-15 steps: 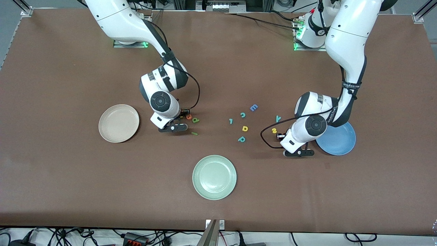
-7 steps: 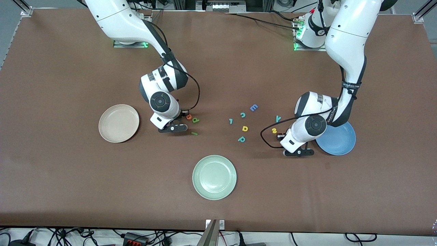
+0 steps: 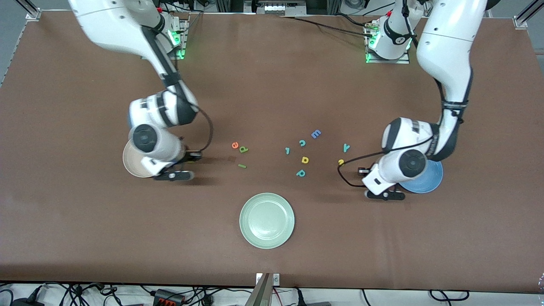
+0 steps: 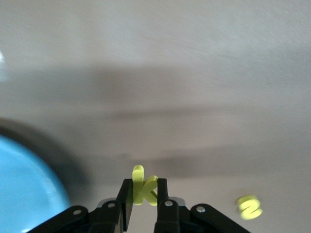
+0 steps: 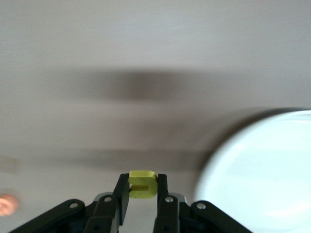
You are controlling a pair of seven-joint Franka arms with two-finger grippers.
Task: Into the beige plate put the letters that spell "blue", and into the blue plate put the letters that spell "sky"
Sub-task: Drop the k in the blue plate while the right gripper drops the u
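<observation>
Moved: both my arms have lifted off the letter clusters since the earlier frame; right arm swung to the beige plate (image 3: 135,168), left arm edged toward the blue plate (image 3: 429,180).
Right end effector (image 5: 142,194): clamped on the yellow u (image 5: 142,184), above the counter (image 3: 85,221) at the beige plate's edge.
Left end effector (image 4: 144,199): pinched shut on the yellow k (image 4: 144,190), over the counter beside the blue plate.
Done: no letter visible in either plate yet, as far as I can see.
Left for blue: e (image 3: 235,145), b (image 3: 243,149), l (image 3: 242,165) lying together mid-counter.
Left for sky: s (image 3: 341,162), y (image 3: 346,148), near the blue plate.
Progress: early, I judge; first two drops pending.
</observation>
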